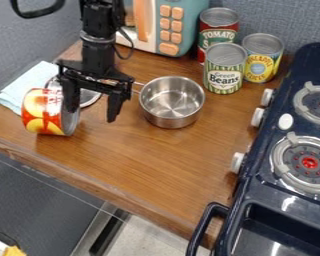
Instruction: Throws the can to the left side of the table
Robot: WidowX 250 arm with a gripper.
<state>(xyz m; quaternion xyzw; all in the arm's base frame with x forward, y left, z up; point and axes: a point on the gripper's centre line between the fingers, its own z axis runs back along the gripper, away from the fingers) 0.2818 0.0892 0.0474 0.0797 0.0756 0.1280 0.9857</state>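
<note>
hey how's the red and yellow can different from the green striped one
The red and yellow can lies on its side; the green striped can stands upright. The red and yellow can is by the blue cloth, the green striped can beside other cans. Both are cylindrical.

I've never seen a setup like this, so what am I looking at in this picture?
This is one view, from a fixed camera looking down at a slant. The black machine is a robot arm. Its two-finger gripper hangs open over the wooden table and appears to hold nothing. By one finger, a red and yellow can lies on its side. Nearby are a metal pot and a pale blue cloth. Three other cans stand upright by a toy microwave. A dark blue stove is at the right.
</note>
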